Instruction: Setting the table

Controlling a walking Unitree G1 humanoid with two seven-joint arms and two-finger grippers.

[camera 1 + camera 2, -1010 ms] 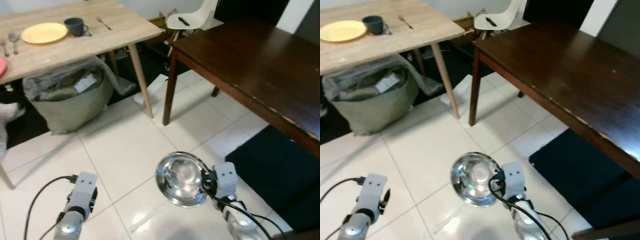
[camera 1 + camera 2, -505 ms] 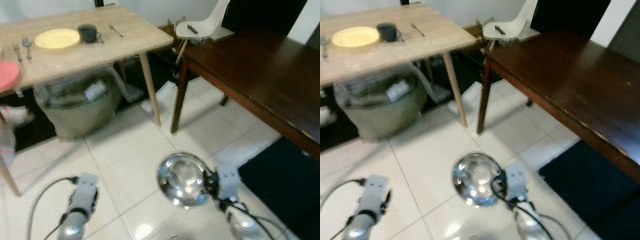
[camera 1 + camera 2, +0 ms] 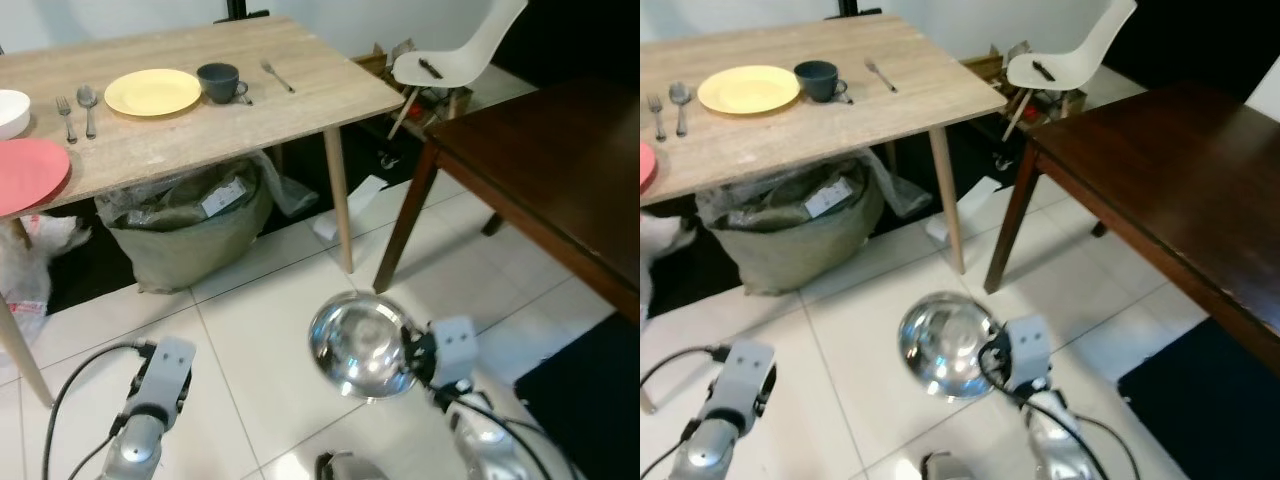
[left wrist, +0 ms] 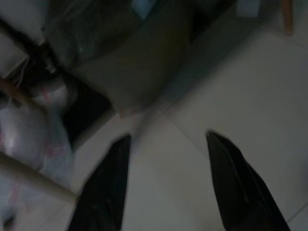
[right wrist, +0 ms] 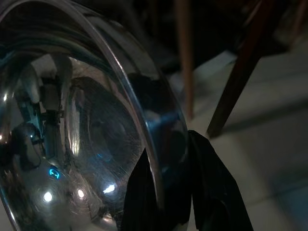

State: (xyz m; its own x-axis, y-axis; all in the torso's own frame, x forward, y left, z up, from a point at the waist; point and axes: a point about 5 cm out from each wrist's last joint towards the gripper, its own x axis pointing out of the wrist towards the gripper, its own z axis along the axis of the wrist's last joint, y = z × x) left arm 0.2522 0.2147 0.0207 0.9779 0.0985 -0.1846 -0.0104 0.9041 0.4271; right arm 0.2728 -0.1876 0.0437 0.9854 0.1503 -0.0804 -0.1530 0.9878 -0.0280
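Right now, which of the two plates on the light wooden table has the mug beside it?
The yellow plate: the dark mug sits right next to it. The red plate lies apart, at the table's near edge.

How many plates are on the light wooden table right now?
2. A yellow plate sits beside the dark mug, and a red plate lies at the table's near left edge, cut off by the frame. More may lie beyond view.

polished mirror-bright metal bowl above glossy white floor tiles, pale matt wood-grain table beside a dark, faintly sheened wooden table, smooth white, probably plastic, chair, and a crinkled, seemingly plastic-lined sack.
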